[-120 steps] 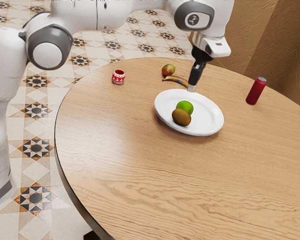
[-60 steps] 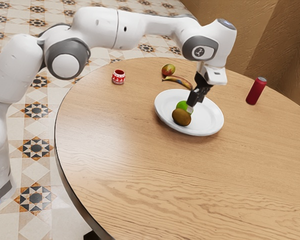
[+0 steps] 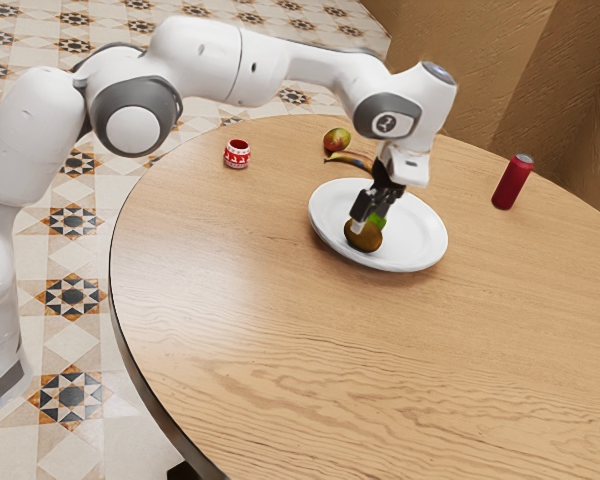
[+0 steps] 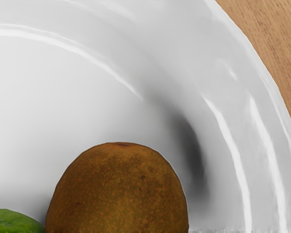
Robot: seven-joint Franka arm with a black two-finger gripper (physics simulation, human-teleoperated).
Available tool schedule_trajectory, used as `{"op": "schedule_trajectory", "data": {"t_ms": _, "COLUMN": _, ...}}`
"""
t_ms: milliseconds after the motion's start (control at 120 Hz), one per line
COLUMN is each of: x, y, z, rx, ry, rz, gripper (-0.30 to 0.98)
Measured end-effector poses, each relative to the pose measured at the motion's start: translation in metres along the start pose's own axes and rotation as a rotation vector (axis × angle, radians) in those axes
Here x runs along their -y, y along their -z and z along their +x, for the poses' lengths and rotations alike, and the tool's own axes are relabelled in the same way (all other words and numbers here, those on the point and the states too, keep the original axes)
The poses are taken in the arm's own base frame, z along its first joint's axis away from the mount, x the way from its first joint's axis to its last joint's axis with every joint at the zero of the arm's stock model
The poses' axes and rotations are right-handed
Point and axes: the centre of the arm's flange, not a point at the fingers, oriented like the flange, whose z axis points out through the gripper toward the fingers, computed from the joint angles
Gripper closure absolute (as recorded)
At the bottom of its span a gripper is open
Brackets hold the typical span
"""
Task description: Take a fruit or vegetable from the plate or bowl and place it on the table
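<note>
Kiwi sits on the white plate, with the gripper right at it. I can't tell if it's apart, together or clamped. Behind are the green lime, red can, banana, little red cup and mango.

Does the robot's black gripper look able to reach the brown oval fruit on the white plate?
Probably yes: the black gripper is down at the brown oval fruit, with nothing else over it, though the green fruit close beside may crowd one side.
</note>
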Motion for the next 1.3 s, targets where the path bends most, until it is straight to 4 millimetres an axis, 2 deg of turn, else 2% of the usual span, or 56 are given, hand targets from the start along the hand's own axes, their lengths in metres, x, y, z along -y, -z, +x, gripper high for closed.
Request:
{"op": "schedule_trajectory", "data": {"t_ms": 383, "x": 0.002, "y": -0.016, "z": 0.005, "rx": -0.012, "ry": -0.061, "rz": 0.022, "gripper": 0.0}}
{"op": "schedule_trajectory", "data": {"t_ms": 883, "x": 0.002, "y": -0.021, "z": 0.011, "rx": -0.053, "ry": -0.096, "rz": 0.01, "gripper": 0.0}}
{"op": "schedule_trajectory", "data": {"t_ms": 1108, "x": 0.006, "y": -0.022, "z": 0.001, "rx": -0.061, "ry": -0.086, "rz": -0.017, "gripper": 0.0}}
{"op": "schedule_trajectory", "data": {"t_ms": 1300, "x": 0.007, "y": -0.023, "z": 0.004, "rx": -0.065, "ry": -0.1, "rz": -0.007, "gripper": 0.0}}
